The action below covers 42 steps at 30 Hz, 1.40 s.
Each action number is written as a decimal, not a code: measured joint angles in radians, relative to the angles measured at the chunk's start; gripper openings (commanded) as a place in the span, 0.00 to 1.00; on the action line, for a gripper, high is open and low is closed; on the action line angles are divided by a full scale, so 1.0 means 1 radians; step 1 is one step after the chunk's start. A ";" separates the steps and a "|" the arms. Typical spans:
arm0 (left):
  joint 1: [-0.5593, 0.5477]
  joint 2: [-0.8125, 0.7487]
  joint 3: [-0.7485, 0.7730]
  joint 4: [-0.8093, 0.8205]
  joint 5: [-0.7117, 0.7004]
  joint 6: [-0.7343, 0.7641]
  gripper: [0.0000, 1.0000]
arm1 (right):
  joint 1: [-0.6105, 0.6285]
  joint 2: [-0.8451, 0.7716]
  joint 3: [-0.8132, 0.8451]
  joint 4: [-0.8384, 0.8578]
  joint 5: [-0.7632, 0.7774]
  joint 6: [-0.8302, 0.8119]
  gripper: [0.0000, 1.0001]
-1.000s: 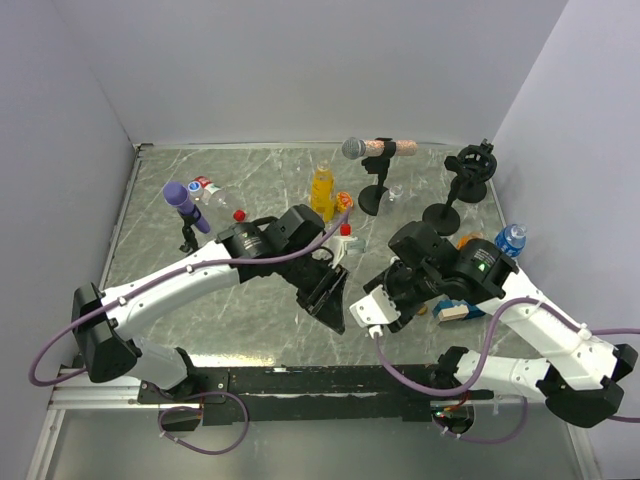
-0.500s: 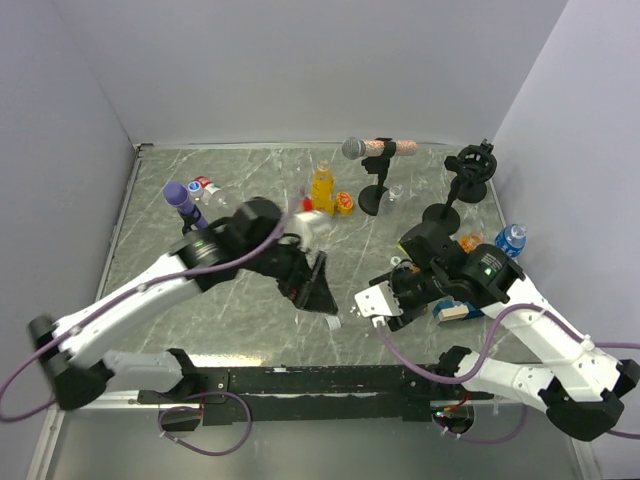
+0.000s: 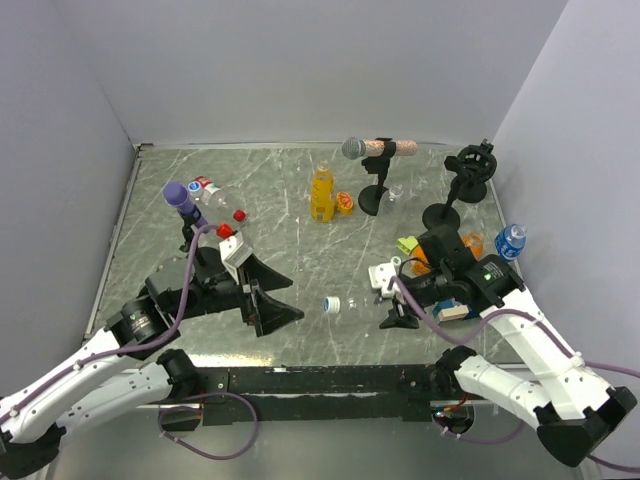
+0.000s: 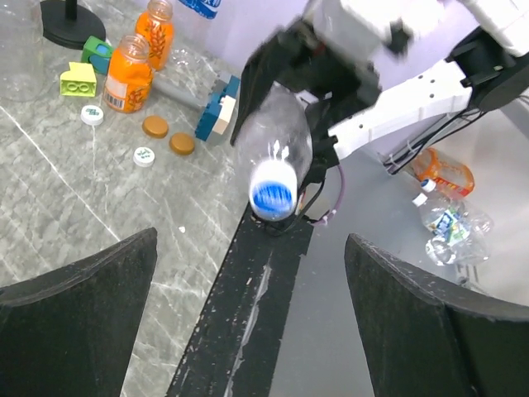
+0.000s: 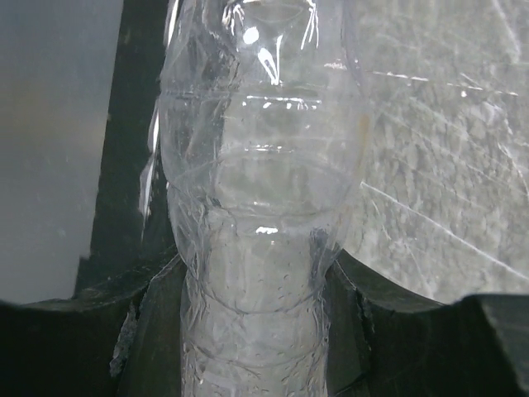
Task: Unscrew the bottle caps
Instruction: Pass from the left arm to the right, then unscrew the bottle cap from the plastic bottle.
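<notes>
Left tool (image 3: 278, 296): released and spread wide, its two black fingers (image 4: 78, 322) far apart, with nothing between them and nothing touched; it faces the capped end of the held bottle and is apart from it.
Right tool (image 3: 392, 302): clenched around the body of a clear crinkled plastic bottle (image 5: 260, 207), with a finger on each side in the right wrist view.
Held bottle: roughly level in the right tool's grip near the front edge of the table, neck pointing toward the left tool.
Cap: small round blue-and-white screw cap (image 4: 273, 195), seated on that bottle's neck.
Other bottles: tall yellow-orange juice bottle (image 3: 321, 192) upright toward the back; small blue-labelled bottle (image 3: 511, 240) at the right edge; two small orange bottles (image 4: 128, 76) near a yellow-green block (image 4: 78, 80).
Loose pieces: small red cap (image 3: 240, 214) near a purple-headed microphone (image 3: 182, 200); two white caps (image 4: 144, 155) and two flat brown discs (image 4: 154, 126) lying close together.
Table: grey marbled slab (image 3: 300, 255) with a black rail (image 3: 320, 380) along the near edge.
Room: plain pale walls (image 3: 300, 70) on three sides.
</notes>
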State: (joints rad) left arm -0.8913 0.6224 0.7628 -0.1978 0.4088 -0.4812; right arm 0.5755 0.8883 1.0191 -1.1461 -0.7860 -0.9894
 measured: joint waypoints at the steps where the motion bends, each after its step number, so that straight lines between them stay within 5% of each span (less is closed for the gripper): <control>1: 0.000 -0.010 -0.014 0.009 0.001 0.003 0.98 | -0.027 -0.001 -0.008 0.009 -0.026 0.008 0.25; 24: 0.000 -0.097 -0.146 0.237 -0.056 0.160 0.97 | -0.150 -0.023 -0.046 0.069 -0.196 0.061 0.26; 36: -0.008 -0.036 -0.140 0.266 0.116 0.353 0.98 | -0.158 -0.023 -0.058 0.072 -0.200 0.061 0.26; 42: -0.035 0.142 -0.005 0.214 0.167 0.530 0.99 | -0.158 -0.013 -0.060 0.070 -0.199 0.061 0.27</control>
State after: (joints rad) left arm -0.9264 0.7643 0.7574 0.0166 0.5758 0.0486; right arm 0.4179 0.8749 0.9588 -1.0763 -0.9852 -0.9287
